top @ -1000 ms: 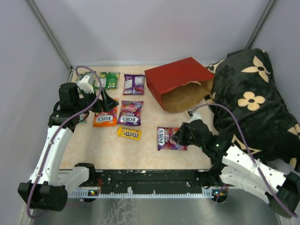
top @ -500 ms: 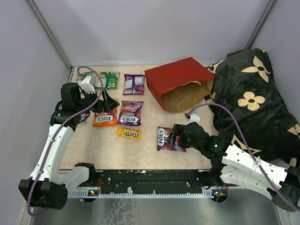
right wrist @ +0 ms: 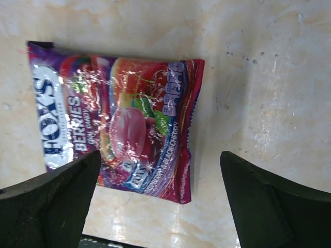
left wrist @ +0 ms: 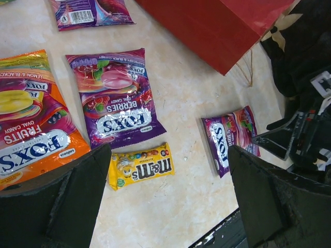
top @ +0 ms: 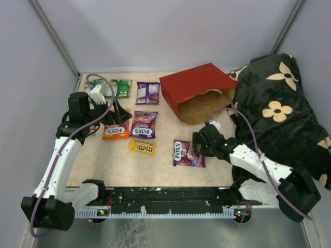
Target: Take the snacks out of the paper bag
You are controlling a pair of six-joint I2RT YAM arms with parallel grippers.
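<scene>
My right gripper (top: 197, 148) hung with its jaws spread wide, holding nothing, right over a purple Fox's berries packet (right wrist: 119, 124) that lay flat on the table (top: 165, 173). From my right wrist I saw the packet's long side running left to right. It sat between my two dark fingers (right wrist: 49, 199), and its lower left corner was hidden behind one of them, so I could not tell whether that finger touched it.

My left gripper (top: 118, 114) was released too, jaws wide and empty, hovering at the left of the table above the orange Fox's packet (top: 115, 131). Just right of that lay a second purple Fox's packet (top: 144, 124), and nearer to me the small yellow M&M's packet (top: 142, 146). Farther off lay another purple packet (top: 148, 93) and the green packets (top: 120, 88).

The paper bag (top: 199, 93) lay on its side at the far middle, red face up, its brown mouth turned toward me. Beside it was the black pillow with cream flowers (top: 279, 113).
</scene>
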